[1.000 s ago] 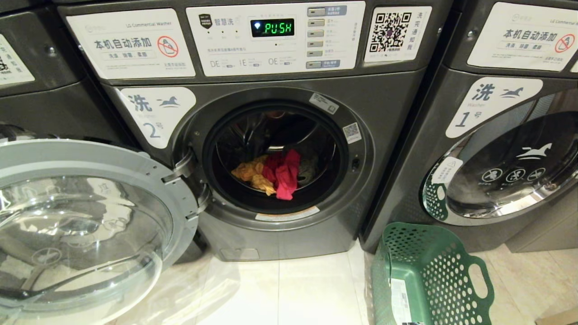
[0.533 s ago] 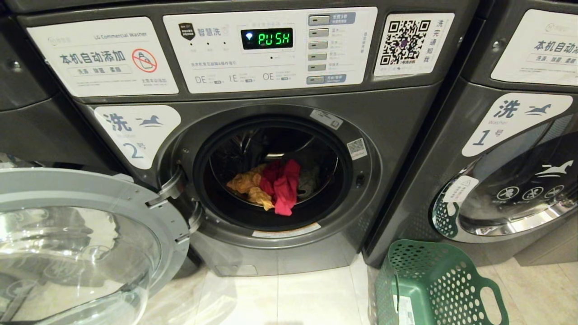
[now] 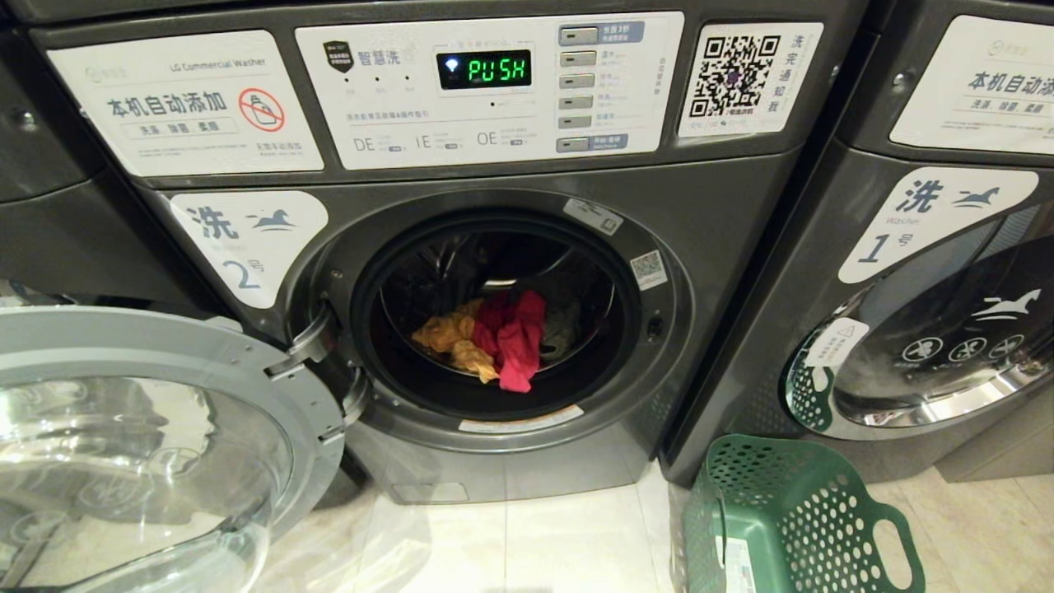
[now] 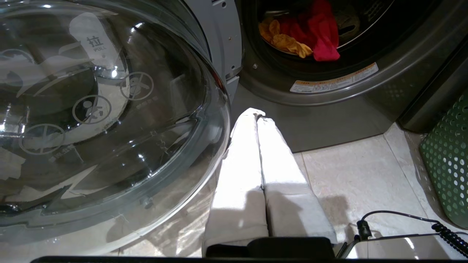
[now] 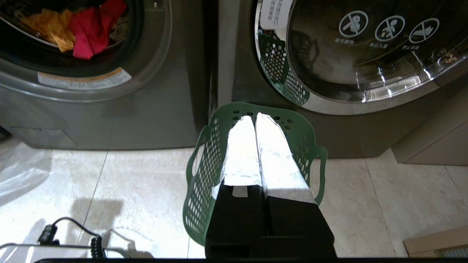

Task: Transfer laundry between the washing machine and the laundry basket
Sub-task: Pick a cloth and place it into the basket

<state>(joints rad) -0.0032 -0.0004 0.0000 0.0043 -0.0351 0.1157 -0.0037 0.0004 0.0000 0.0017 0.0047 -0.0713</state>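
The washing machine [image 3: 708, 214] numbered 2 stands in front with its round glass door [image 3: 148, 428] swung open to the left. Inside its drum lies the laundry: a red-pink garment [image 3: 517, 333] [image 4: 321, 29] [image 5: 91, 29], a mustard yellow one [image 3: 449, 333] and a darker one [image 3: 564, 325] behind them. The green laundry basket [image 3: 790, 519] [image 5: 204, 171] stands on the floor at the right and looks empty. My left gripper [image 4: 257, 114] hangs shut beside the open door, low before the machine. My right gripper [image 5: 254, 117] hangs shut above the basket. Neither arm shows in the head view.
Machine 1 [image 3: 947, 313] stands shut to the right, directly behind the basket. Another dark machine [image 3: 58, 165] is at the far left. The floor [image 3: 535, 543] is pale tile. The open door takes up the space at the lower left.
The whole head view shifted: the machines and basket sit lower in the picture than a second ago, so the camera moved. Over the last half second nothing changed. The laundry lies as before.
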